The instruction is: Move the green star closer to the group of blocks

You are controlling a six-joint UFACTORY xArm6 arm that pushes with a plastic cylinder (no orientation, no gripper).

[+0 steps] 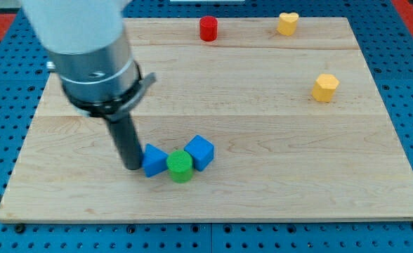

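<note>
Board of pale wood, lying on a blue pegboard. Near left of centre: dark rod standing upright, my tip down on the wood, touching the left side of the left blue block. Plain rod end, clamped on nothing, only butted against that block. Green block just right of it, touching, top looking round rather than star-pointed; exact shape hard to tell. Right blue block, a cube, touching the green one on its far right side. All three packed in one tight row. Far side, well apart from the row: red cylinder at centre, yellow heart further right. Yellow block on the right, shape unclear.
</note>
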